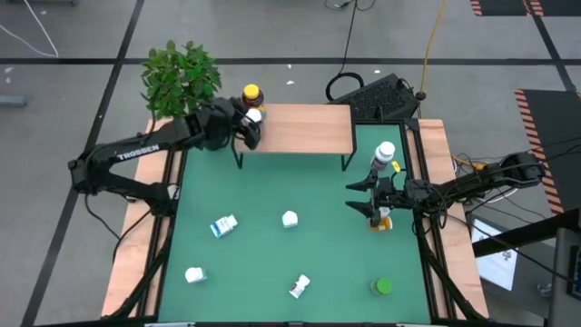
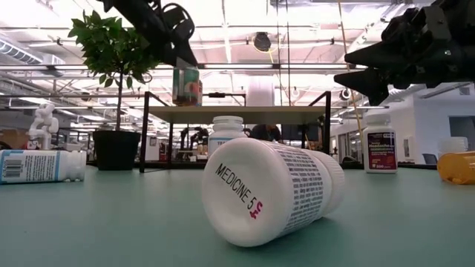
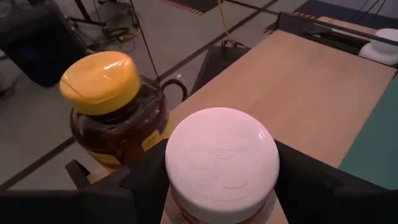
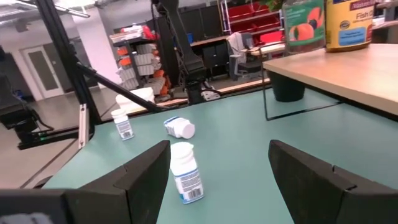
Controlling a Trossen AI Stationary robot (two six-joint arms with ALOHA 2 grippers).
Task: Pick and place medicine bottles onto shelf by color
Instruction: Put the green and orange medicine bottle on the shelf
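Observation:
My left gripper (image 1: 251, 127) is shut on a white-capped bottle (image 3: 221, 155) over the left end of the wooden shelf (image 1: 309, 127). It is right beside an amber bottle with a yellow cap (image 3: 115, 106) that stands on the shelf. My right gripper (image 1: 363, 195) is open and empty above the table's right side, its fingers wide apart in the right wrist view (image 4: 217, 180). An orange bottle (image 1: 381, 220) lies just beside it, and a white bottle with a red label (image 1: 385, 156) stands behind it. My left gripper pinches the white-capped bottle between its two fingers (image 3: 146, 180), on the body's sides just below the cap (image 3: 186, 214). The fingers come slanting down from the table's left. The bottle (image 2: 187, 85) is upright with its base at the shelf top; whether it rests there I cannot tell.
White bottles lie or stand on the green table (image 1: 222, 225) (image 1: 290, 218) (image 1: 194, 274) (image 1: 299, 287), and a green one (image 1: 381, 287) is near the front right. A potted plant (image 1: 182, 77) stands to the left of the shelf's left end. The shelf's middle and right part (image 3: 298, 93) is bare.

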